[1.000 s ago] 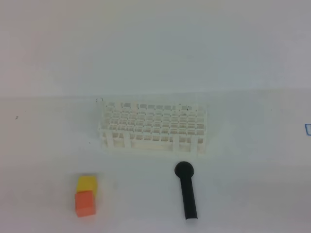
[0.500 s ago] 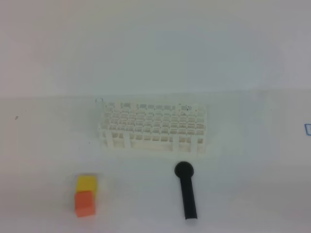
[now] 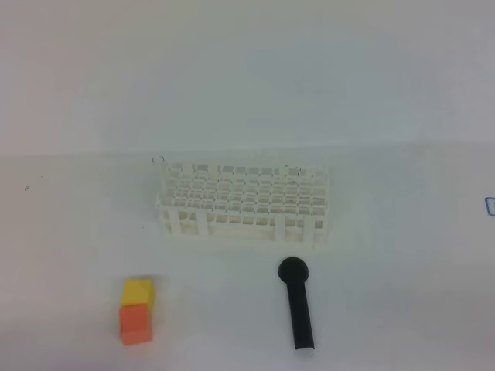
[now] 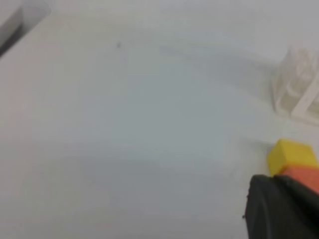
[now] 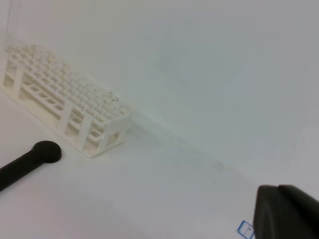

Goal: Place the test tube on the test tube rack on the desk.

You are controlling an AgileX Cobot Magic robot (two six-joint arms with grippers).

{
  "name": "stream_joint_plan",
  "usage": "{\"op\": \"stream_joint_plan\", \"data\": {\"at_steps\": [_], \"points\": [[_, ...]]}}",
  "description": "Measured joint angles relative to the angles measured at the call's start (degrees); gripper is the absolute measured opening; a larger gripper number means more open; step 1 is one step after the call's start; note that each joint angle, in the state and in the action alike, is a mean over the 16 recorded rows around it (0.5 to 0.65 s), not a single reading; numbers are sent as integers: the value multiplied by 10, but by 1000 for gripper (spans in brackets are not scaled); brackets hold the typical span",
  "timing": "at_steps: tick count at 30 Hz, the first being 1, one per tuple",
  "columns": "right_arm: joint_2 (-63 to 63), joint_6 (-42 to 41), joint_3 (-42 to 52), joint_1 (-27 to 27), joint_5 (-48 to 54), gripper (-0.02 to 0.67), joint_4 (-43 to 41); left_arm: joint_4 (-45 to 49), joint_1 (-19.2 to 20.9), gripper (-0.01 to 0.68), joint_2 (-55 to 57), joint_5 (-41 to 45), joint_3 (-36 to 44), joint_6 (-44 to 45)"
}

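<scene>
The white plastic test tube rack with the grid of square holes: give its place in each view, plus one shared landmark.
Exterior high: white plastic test tube rack at centre, behind the black round-headed stick.
Left wrist: only a corner at the right edge, beyond the yellow cube.
Right wrist: upper left, stretching away.
Shared landmark: the rack itself; the stick shows in exterior and right wrist views only.

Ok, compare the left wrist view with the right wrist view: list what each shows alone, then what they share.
Left wrist only: the yellow cube touching the orange cube, low at the right. Right wrist only: the black round-headed stick and a small blue mark on the desk. Both: the white plastic grid rack on the plain white desk, plus a dark gripper part at the lower right corner.
</scene>
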Motion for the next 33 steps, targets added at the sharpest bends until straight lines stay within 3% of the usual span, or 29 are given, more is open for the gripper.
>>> {"op": "stream_joint_plan", "data": {"at_steps": [8, 27, 33], "points": [[1, 0, 0, 0, 0, -1, 0, 6, 7, -1, 1, 44, 1, -2], [1, 0, 1, -3, -1, -1, -1, 6, 6, -1, 2, 43, 1, -2], [1, 4, 9, -46, -22, -1, -14, 6, 6, -1, 2, 41, 2, -2]]}}
